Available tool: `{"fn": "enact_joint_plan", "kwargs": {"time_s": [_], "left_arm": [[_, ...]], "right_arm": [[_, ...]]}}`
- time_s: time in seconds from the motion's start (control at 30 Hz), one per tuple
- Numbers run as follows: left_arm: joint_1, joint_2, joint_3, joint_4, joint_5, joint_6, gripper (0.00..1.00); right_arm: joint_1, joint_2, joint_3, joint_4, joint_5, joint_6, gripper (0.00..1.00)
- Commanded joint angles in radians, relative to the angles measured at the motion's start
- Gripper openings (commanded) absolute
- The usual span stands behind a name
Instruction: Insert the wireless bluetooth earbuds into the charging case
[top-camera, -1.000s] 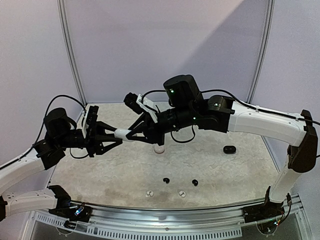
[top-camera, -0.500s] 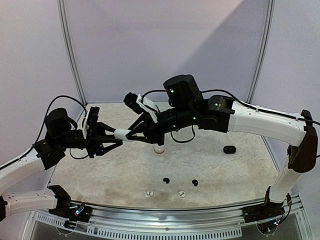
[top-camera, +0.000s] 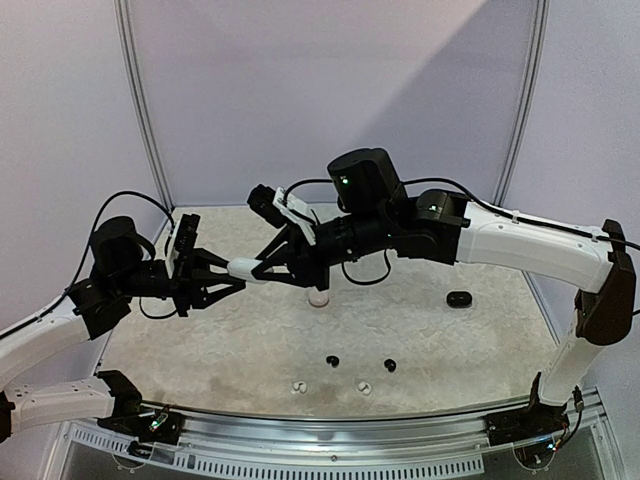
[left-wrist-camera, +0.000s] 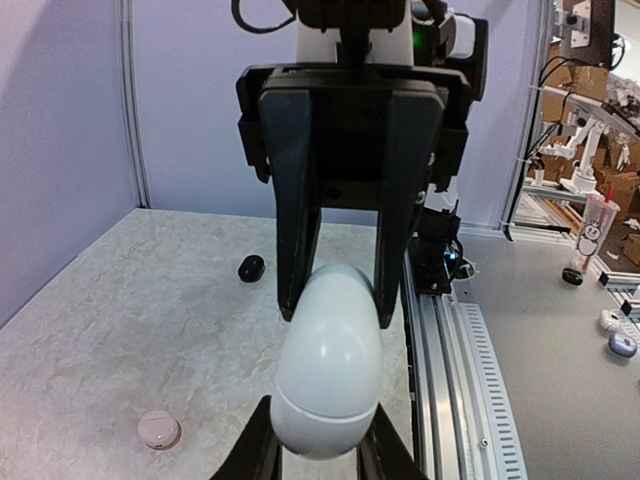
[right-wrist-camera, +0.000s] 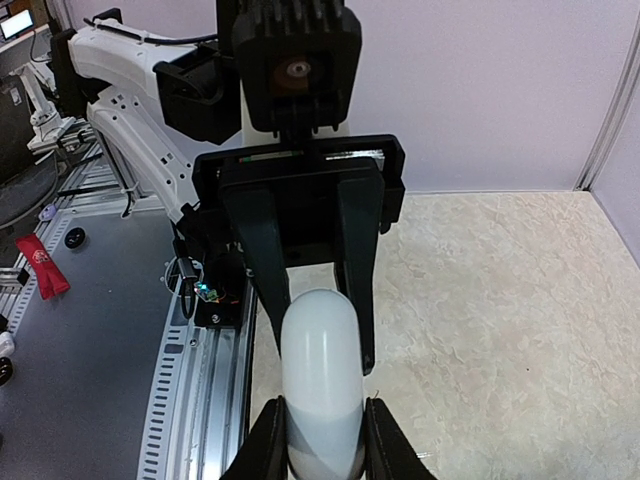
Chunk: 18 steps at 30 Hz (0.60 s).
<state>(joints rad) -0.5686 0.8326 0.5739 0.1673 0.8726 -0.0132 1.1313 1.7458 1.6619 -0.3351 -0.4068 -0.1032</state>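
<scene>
A white pebble-like charging case (top-camera: 245, 268) hangs in mid-air above the table's left-middle, held from both ends. My left gripper (top-camera: 230, 273) is shut on one end and my right gripper (top-camera: 263, 268) is shut on the other. In the left wrist view the case (left-wrist-camera: 330, 350) sits between my left gripper (left-wrist-camera: 320, 440) fingers, with the right fingers clamping its far end. In the right wrist view the case (right-wrist-camera: 322, 370) fills my right gripper (right-wrist-camera: 322, 445). Two black earbuds (top-camera: 332, 360) (top-camera: 390, 365) and two white earbuds (top-camera: 297, 387) (top-camera: 365, 387) lie near the front edge.
A black case (top-camera: 459, 299) lies at the right of the table; it also shows in the left wrist view (left-wrist-camera: 251, 268). A small white round case (top-camera: 318, 297) sits mid-table under the right arm and shows in the left wrist view (left-wrist-camera: 159, 429). Walls enclose the back and sides.
</scene>
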Motion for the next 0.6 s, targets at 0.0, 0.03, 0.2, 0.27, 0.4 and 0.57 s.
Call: {"fn": "enact_joint_plan", "kwargs": {"time_s": [0.0,0.03,0.2,0.27,0.4,0.57], "left_arm": [[-0.003,0.008,0.017,0.04,0.008,-0.008,0.12],[-0.002,0.01,0.017,0.044,0.009,-0.014,0.17],[-0.003,0.013,0.015,0.062,0.018,-0.026,0.32],[-0.004,0.015,0.016,0.064,0.019,-0.026,0.31],[-0.004,0.016,0.012,0.062,0.027,-0.02,0.22],[-0.004,0.016,0.01,0.061,0.03,-0.013,0.02]], "right_arm": [[0.001,-0.004,0.025,0.013,0.003,0.006,0.0],[0.001,-0.003,0.025,0.014,0.003,0.005,0.0],[0.001,0.0,0.025,0.021,0.002,0.005,0.0],[0.001,0.0,0.025,0.023,0.002,0.004,0.0],[0.001,0.001,0.025,0.028,0.003,0.003,0.0],[0.002,0.002,0.026,0.03,0.002,0.005,0.0]]}}
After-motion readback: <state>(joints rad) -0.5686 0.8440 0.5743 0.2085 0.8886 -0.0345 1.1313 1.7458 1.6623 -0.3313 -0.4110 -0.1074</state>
